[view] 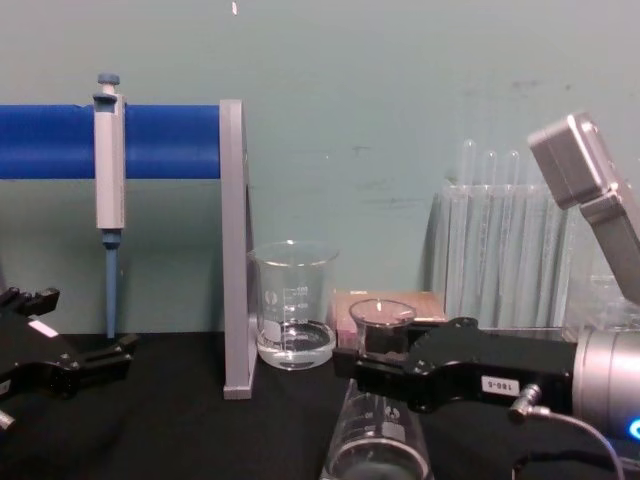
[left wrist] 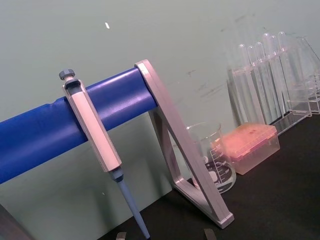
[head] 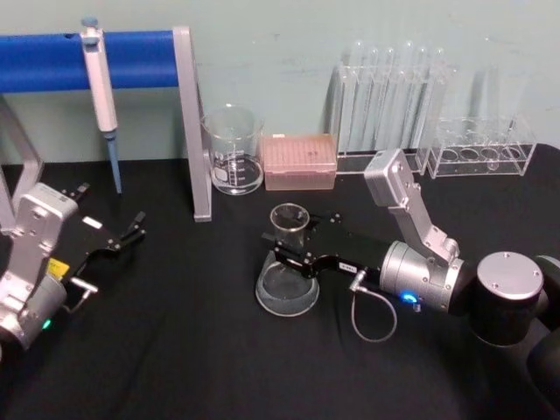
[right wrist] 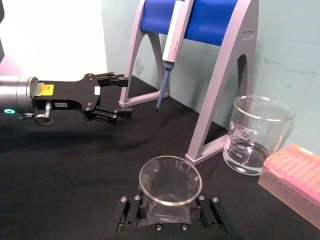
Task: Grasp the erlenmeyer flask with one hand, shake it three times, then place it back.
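Observation:
The erlenmeyer flask (head: 286,278) stands upright on the black table, a little right of centre, its wide base on the cloth. My right gripper (head: 295,251) reaches in from the right and is shut on the flask's narrow neck just below the flared rim. In the right wrist view the fingers (right wrist: 132,212) press both sides of the neck under the round rim of the flask (right wrist: 170,180). From the chest view the right gripper (view: 385,362) wraps the neck of the flask (view: 378,450). My left gripper (head: 136,229) rests open at the left of the table, holding nothing.
Along the back stand a glass beaker (head: 234,153), a pink tip box (head: 300,162), a rack of test tubes (head: 394,105) and a clear rack (head: 483,150). A pipette (head: 101,87) hangs on the blue stand (head: 188,122) at back left.

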You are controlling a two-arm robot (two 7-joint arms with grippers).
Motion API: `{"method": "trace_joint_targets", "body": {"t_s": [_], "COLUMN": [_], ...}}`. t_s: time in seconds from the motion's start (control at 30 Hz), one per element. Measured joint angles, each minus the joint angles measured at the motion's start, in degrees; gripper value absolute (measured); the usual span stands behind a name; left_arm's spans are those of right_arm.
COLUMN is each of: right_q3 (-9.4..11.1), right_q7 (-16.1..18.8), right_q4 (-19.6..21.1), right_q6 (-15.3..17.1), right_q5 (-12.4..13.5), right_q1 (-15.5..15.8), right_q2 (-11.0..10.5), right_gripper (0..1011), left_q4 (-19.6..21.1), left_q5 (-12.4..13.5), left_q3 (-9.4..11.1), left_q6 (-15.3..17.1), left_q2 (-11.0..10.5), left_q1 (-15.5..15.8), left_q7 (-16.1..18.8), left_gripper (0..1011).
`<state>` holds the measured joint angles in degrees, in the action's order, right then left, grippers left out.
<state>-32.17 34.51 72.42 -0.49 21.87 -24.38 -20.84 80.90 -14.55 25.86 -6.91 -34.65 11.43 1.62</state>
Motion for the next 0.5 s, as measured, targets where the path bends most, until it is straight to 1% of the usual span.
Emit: {"method": "trace_joint_targets", "body": {"t_s": [0.17,0.33,0.43,0.5], "right_q3": [0.0,0.6,1.0,1.2], "right_q7": [0.1,-0.1,-0.6,-1.2], "right_q4": [0.0,0.6,1.7,2.9], "right_q6": [0.0,0.0,0.3,1.1], "right_q5": [0.2,0.5,0.6,0.6], "right_q1": [0.0,0.3,0.5,0.6], "right_q2": [0.0,0.0,-0.2,-0.5], "right_gripper": [456,453,453,453], "left_q4": [0.0,0.0,0.0,0.0], "left_q5": [0.0,0.0,0.0,0.0], "left_q3": [0.0,0.0,0.0,0.0], "left_q6": [0.0,0.0,0.0,0.0], "left_q2": [0.0,0.0,0.0,0.0], "left_q1": [0.0,0.0,0.0,0.0], "left_q7": [0.0,0.0,0.0,0.0], "left_gripper": [1001,1001,1001,1001]}}
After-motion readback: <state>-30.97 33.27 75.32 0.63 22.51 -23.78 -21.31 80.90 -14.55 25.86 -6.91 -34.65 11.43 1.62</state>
